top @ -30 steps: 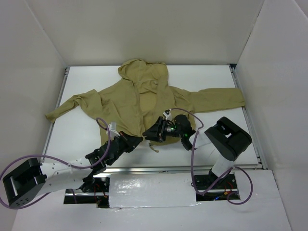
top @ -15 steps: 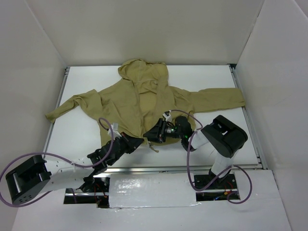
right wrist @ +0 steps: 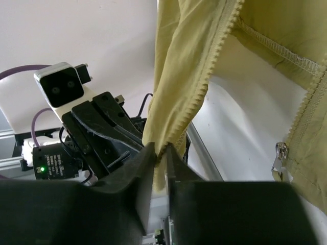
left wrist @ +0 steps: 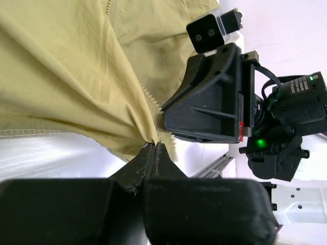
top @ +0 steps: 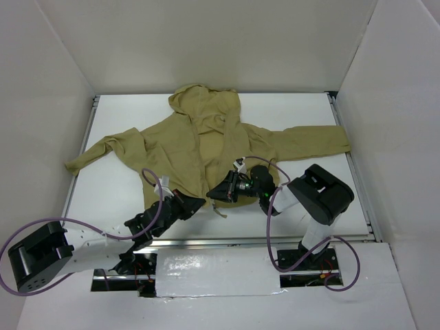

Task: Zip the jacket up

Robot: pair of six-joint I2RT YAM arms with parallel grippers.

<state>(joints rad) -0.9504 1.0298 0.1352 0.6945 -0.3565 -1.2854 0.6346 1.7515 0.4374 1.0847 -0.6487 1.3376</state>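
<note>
Both pairs of jaws were closed on cloth: the left gripper (left wrist: 155, 148) pinched the bottom corner of the jacket (top: 206, 137), and the right gripper (right wrist: 161, 153), just beside it, had its fingers drawn in on a hanging fold edged with zipper teeth (right wrist: 213, 66), though from that close view we could not say how firmly it held. We saw the jacket lying face up on the white table (top: 117, 192), hood toward the far wall (top: 206, 48), sleeves spread left and right, its front open down the middle. The two grippers met at the near hem, crowding each other, so each wrist view was half filled by the other arm's black body. The zipper slider (right wrist: 278, 155) hung on the opposite front edge, apart from both grips. A purple cable (right wrist: 23, 67) looped behind the left arm.
</note>
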